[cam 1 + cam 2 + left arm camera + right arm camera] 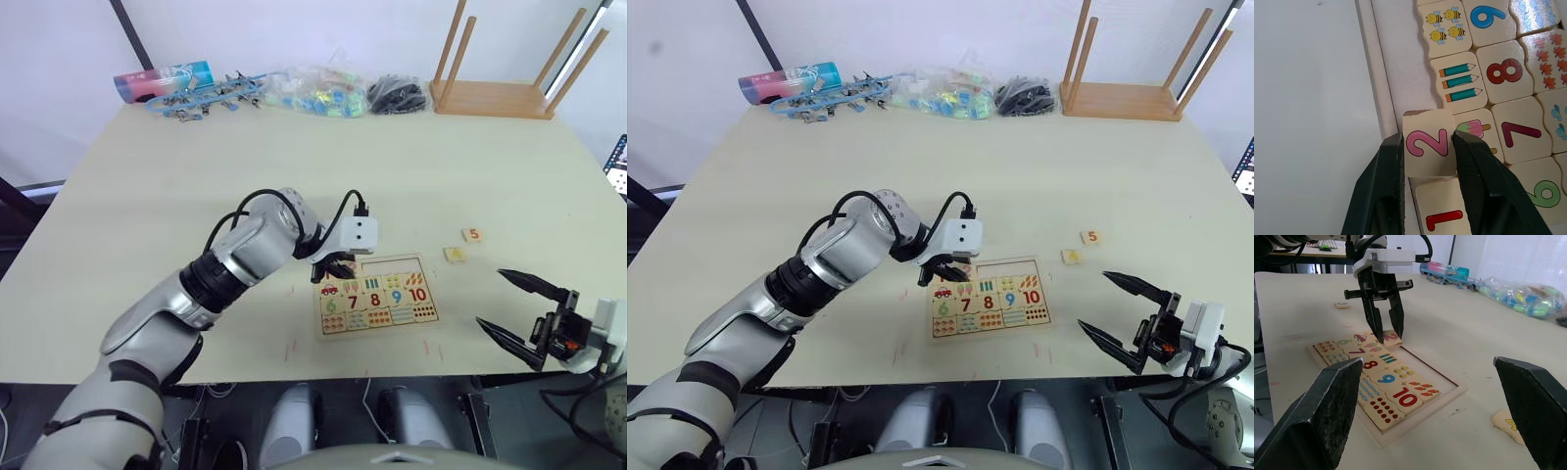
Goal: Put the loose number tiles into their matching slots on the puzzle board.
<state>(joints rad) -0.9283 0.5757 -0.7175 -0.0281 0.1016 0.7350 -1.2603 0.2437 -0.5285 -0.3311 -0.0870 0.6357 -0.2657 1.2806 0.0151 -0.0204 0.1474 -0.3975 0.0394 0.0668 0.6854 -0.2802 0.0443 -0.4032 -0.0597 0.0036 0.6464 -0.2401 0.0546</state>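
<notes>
Right now five loose tiles can be counted: the 2 (1428, 142) clamped between the left gripper's (1428, 161) black fingers, the 1 (1442, 218) lying in the board's top row just beside it, and two more out on the table, the 5 (473, 234) and a yellow-printed tile (454, 255) whose digit is too small to read, both off the board's right end, plus one beyond its left end. One board (428, 268), pale wood with a raised rim, sits near the table's front edge. Its fixed pieces run 6 to 10 in bright colours, with picture tiles above and below.

The 2 is a pale square with a pink digit, held at the left end of the top row, over the slots (1400, 63), which lie bare and pale beyond it.

Left wrist view gives the close detail: bees, three pencils, an ice lolly, the red 1. Right wrist view instead shows the left gripper from the front, fingertips down at the board's far corner, and the yellow tile in the foreground.

Right gripper (513, 309) hangs off the table's front right, fingers spread wide, holding nothing.

One upturned stool (495, 96) stands at the far edge.
</notes>
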